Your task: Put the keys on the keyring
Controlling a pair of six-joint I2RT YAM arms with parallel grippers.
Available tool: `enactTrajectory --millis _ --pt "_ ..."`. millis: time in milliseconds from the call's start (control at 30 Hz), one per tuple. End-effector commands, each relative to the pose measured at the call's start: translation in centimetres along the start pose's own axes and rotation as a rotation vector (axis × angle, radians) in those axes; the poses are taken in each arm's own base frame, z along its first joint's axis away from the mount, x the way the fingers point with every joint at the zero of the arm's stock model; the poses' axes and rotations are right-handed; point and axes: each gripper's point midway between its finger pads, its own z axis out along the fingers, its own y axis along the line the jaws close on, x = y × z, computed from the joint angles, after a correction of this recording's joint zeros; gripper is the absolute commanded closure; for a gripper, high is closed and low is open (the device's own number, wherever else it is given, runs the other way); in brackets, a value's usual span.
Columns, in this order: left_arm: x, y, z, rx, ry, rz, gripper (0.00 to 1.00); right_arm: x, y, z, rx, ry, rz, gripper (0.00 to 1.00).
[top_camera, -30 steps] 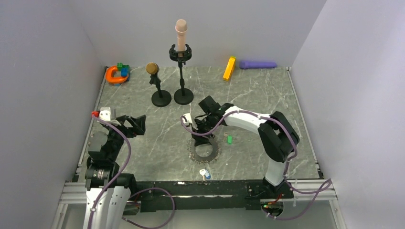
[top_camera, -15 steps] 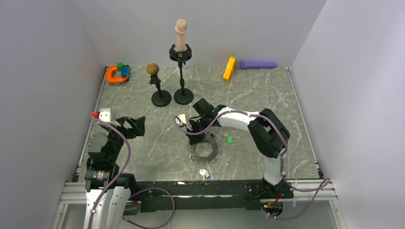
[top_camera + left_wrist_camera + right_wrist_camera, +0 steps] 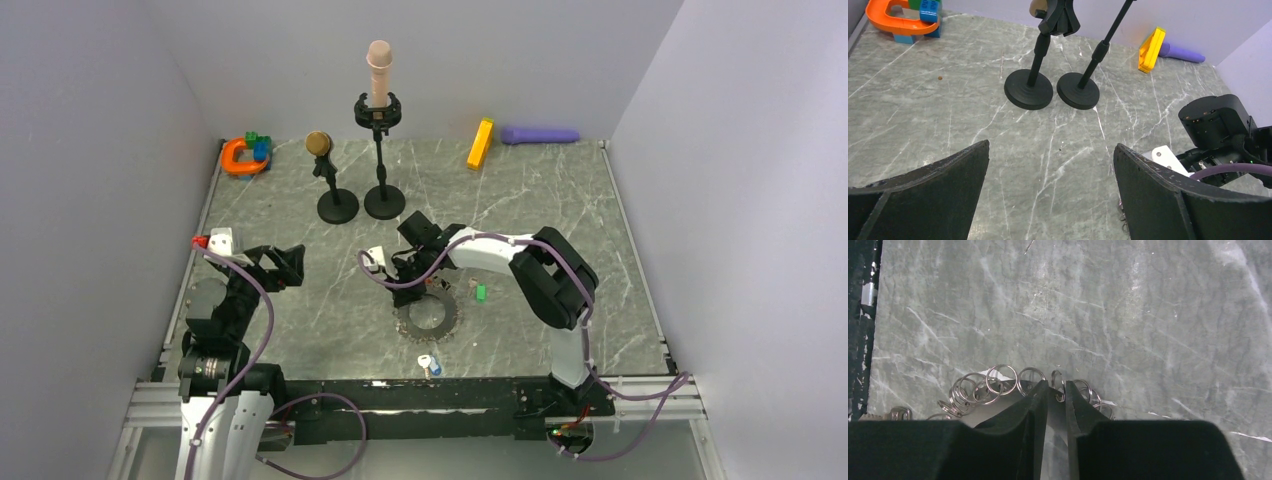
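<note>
Fingers (image 3: 1030, 410) of right gripper (image 3: 1057, 385) are closing around one keyring (image 3: 998, 382) loop; left gripper (image 3: 1051, 145) gapes; one green key (image 3: 481, 292) nearby

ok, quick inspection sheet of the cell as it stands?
surface: grey marbled table, no spills seen.
job's things: keyring flat, centre front; green key loose beside it; another key near the front edge.
clutter: mic stands, orange piece with blocks, yellow block, purple cylinder, all at the back.
grippers: left gripper open, empty; right gripper jaws narrow at a loop on the keyring's rim, grip unclear.
cables: purple cables along both arms, no snag seen.
surroundings: plain walls on three sides.
</note>
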Motion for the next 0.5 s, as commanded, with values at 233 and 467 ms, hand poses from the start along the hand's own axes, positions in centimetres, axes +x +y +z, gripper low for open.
enactTrajectory --millis 233,467 --pt "-0.4 -0.3 0.1 0.018 -0.018 0.002 0.02 -2.2 0.3 -0.6 -0.026 -0.05 -0.077 0.97" --pt "-0.3 -1.1 0.3 0.065 -0.009 0.008 0.02 -2.7 0.5 -1.1 -0.031 -0.061 -0.099 1.0"
